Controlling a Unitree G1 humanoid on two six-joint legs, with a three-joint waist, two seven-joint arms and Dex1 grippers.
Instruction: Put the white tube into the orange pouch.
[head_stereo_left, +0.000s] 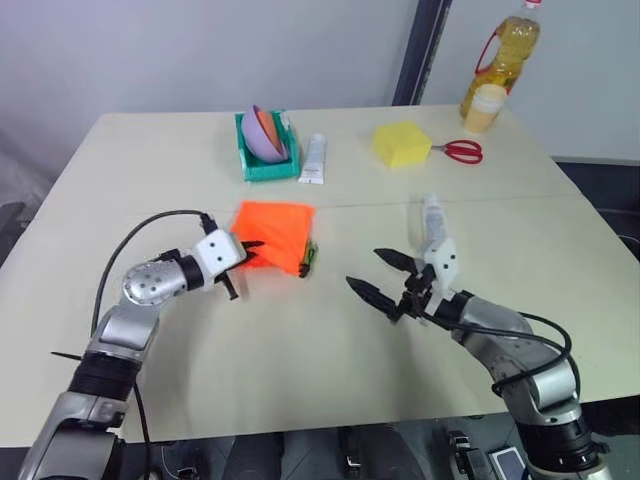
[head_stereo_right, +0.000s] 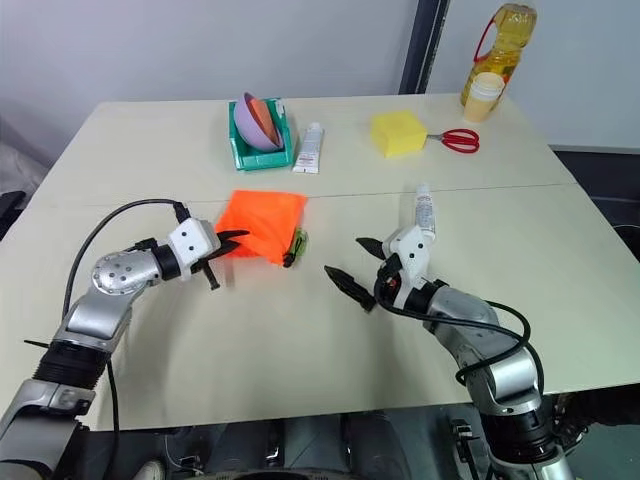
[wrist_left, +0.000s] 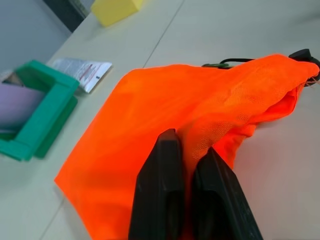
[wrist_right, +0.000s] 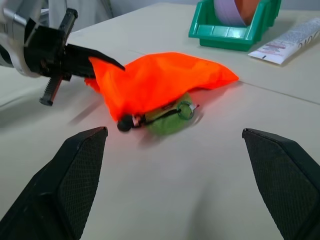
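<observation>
Smooth beige table (head_stereo_left: 330, 350): left claw (head_stereo_left: 243, 257) clamped on soft orange pouch (head_stereo_left: 275, 232); right claw (head_stereo_left: 382, 274) apart.

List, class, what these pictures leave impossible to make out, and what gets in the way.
- White tube: print too small in the head views; lower end hidden behind the right hand.
- Orange pouch: its opening cannot be seen, folded fabric covers it.
- Green bin: contents cut off by the right wrist view's edge.

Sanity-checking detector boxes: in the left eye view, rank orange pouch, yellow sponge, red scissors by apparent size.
1. orange pouch, largest
2. yellow sponge
3. red scissors, smallest

The sponge and scissors lie farther from the camera, so they look smaller.
</observation>
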